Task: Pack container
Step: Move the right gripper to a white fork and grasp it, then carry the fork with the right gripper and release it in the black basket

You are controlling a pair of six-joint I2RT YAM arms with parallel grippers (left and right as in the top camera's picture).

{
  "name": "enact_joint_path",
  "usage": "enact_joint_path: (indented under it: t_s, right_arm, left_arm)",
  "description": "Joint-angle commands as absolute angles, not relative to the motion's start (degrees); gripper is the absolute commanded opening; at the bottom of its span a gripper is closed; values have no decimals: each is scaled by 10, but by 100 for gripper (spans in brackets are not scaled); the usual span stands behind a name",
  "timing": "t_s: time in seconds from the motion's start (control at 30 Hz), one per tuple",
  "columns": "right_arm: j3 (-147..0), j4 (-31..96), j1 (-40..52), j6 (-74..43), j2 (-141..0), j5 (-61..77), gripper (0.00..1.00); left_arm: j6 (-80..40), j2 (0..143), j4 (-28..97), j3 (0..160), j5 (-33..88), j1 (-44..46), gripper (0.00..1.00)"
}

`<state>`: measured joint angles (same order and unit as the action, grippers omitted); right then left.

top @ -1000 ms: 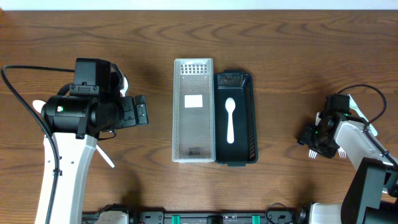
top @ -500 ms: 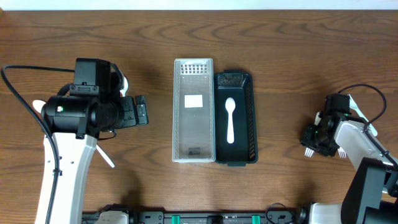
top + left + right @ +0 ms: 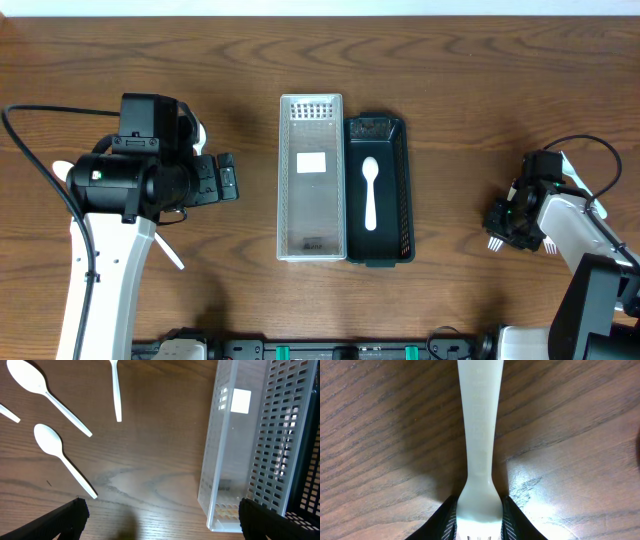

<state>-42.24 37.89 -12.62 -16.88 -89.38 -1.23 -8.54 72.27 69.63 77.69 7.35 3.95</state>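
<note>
A clear perforated bin and a black bin stand side by side mid-table; a white spoon lies in the black one. My right gripper is shut on a white plastic fork at its head, low over the table at the far right; the tines poke out below the jaws. My left gripper is open and empty, hovering left of the clear bin. Two white spoons and a white handle lie on the wood beneath it.
A white utensil handle shows beside the left arm. The wooden table runs wide on both sides of the bins. The right arm's cable loops near the right edge.
My right gripper has closed on the fork over the last second. The left arm has not moved.
</note>
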Motion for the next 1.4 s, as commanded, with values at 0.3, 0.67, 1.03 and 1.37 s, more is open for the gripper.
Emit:
enact_joint_path:
  t_s: [0.3, 0.67, 1.03, 1.37]
  right_arm:
    - [-576, 496, -69, -166, -872, -17, 6]
    - [-808, 527, 197, -210, -868, -24, 1]
    - [-797, 536, 309, -249, -1025, -10, 2]
    - [-799, 544, 312, -241, -1026, -15, 99]
  left_arm:
    - [-75, 718, 697, 786, 75, 38, 98]
    - [-75, 718, 695, 786, 75, 38, 98]
    - [-75, 718, 684, 786, 74, 38, 98]
    - [-73, 718, 684, 786, 67, 38, 98]
